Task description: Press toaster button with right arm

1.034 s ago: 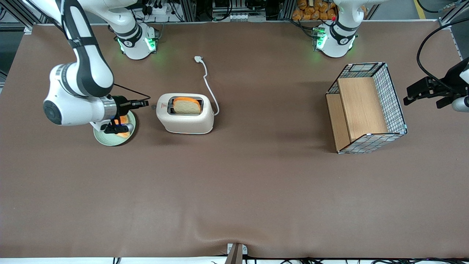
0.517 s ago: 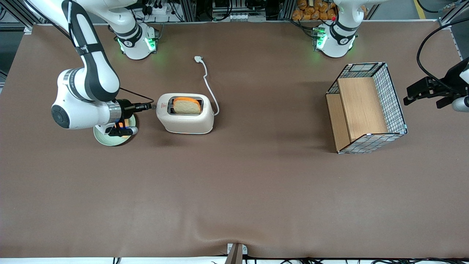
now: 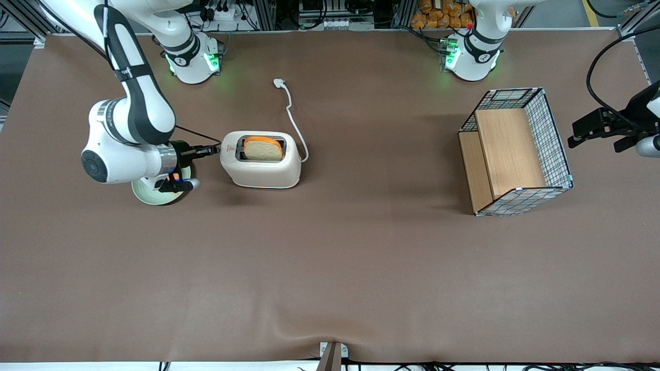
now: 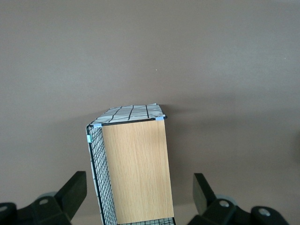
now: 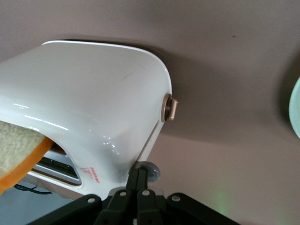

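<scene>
Toaster [image 3: 261, 159] sits on the bench [image 3: 330, 268] toward the working arm's end, a bread slice [image 3: 263, 148] in its slot. Cord [image 3: 295, 122] runs from toaster away from the front camera to the plug [image 3: 279, 82]. The right arm's hand [image 3: 215, 150] is level with the toaster's narrow face, fingers together, tips touching the toaster button [image 5: 151, 171]. A knob [image 5: 170, 108] sits on the same face. Plate [image 3: 154, 193] lies under the wrist, beside toaster. Wire basket [image 3: 515, 152] with wooden shelf stands toward the parked arm's end, well apart.
</scene>
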